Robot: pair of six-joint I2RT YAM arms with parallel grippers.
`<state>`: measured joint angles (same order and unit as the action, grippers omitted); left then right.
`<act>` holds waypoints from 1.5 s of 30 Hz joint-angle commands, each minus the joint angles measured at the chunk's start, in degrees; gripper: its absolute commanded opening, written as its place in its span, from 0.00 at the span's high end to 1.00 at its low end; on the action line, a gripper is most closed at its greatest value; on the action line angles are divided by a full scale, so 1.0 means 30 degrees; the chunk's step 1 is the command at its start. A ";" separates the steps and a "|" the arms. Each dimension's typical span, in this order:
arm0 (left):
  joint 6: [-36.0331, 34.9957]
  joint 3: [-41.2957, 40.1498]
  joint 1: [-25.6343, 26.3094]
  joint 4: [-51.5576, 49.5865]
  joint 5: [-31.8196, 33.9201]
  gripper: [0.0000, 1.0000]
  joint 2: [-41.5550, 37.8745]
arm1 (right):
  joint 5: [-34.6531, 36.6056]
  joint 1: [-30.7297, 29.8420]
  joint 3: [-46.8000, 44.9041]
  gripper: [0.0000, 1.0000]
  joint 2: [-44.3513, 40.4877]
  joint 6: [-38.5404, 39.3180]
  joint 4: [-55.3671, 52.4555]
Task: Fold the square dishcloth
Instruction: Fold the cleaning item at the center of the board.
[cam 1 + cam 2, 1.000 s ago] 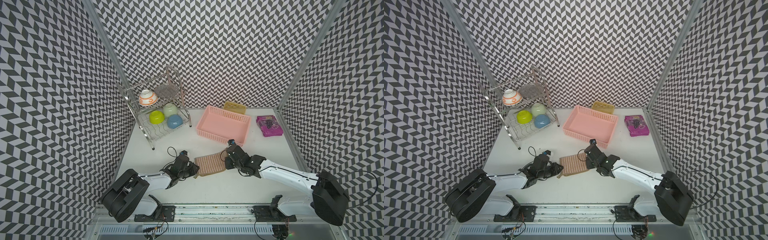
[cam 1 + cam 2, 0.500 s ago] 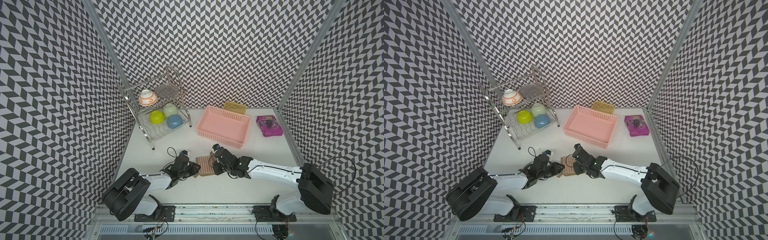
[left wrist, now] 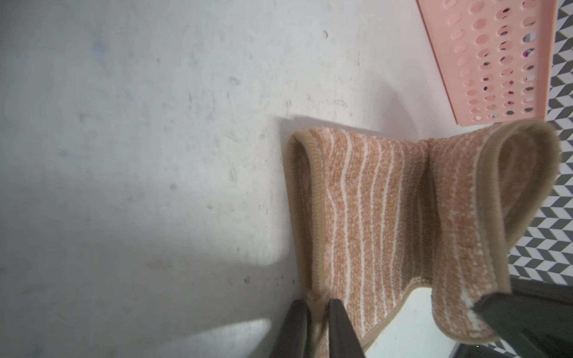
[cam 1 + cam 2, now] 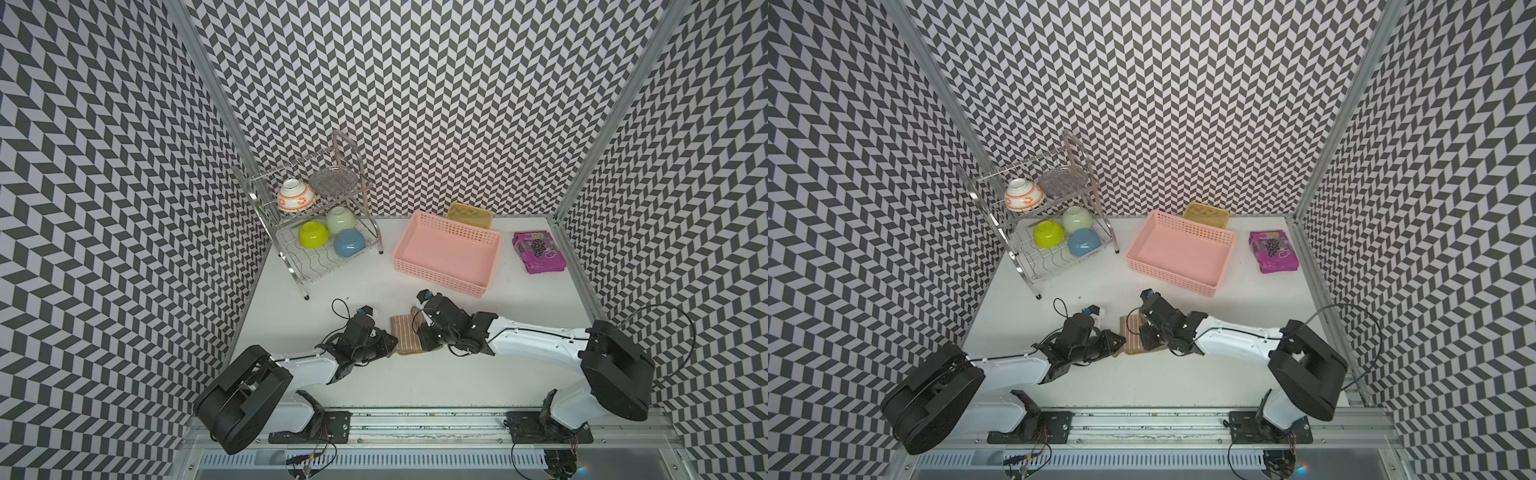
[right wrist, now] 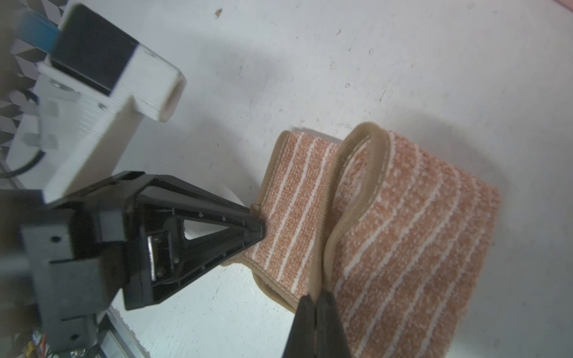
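**Item 1: square dishcloth** [image 4: 405, 338] [image 4: 1133, 336]. Tan-brown with thin pale stripes and a beige hem.
- Location: on the white surface [image 4: 415, 382], towards its front, between my two arms. It is near the pink basket [image 4: 440, 279] but not touching it.
- Condition: part-folded. In the left wrist view [image 3: 372, 217] one portion lies flat. The other portion is raised and curled over into an open loop, with the hem on the outside. The right wrist view [image 5: 418, 232] shows the same loop standing along the flat layer's striped face.

**Item 2: left tool** [image 3: 317, 302] [image 5: 260, 229]. I see its fingers drawn almost together, nipping the hem at the edge of the flat portion, low against the surface.

**Item 3: right tool** [image 5: 314, 299] [image 4: 423, 340]. The fingers are pressed together on the hem of the raised flap, holding it up off the flat layer.

**Item 4: other stock, well apart from the cloth**
- Wire dish rack [image 4: 316, 270], at the far left of the surface.
- Purple packet [image 4: 538, 251], at the far right, beside the basket.
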<state>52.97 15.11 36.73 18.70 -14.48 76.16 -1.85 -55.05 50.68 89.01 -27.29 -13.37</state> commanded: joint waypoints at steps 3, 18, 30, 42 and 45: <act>-0.0137 -0.0321 0.0160 0.0581 -0.0392 0.88 0.0560 | -0.1250 -0.0246 0.0649 1.00 0.0597 -0.0220 0.1443; 0.0352 -0.0456 0.0585 0.1946 -0.0142 0.89 0.1577 | -0.2553 -0.0658 0.1521 1.00 0.3034 -0.0783 0.2078; 0.0387 -0.0497 0.0848 0.1752 0.0123 0.89 0.1349 | -0.1216 -0.0665 0.1304 1.00 0.2476 -0.1485 0.2369; 0.0237 -0.0410 0.0962 0.1543 0.0256 0.89 0.1298 | -0.0291 -0.0663 0.1209 1.00 0.2136 -0.2059 0.2313; 0.0203 -0.0408 0.0969 0.1544 0.0285 0.89 0.1302 | -0.0570 -0.0654 0.1271 1.00 0.2595 -0.2168 0.2486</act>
<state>53.89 14.68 39.05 25.47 -14.57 80.14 -3.29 -56.58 54.04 95.42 -33.06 -8.34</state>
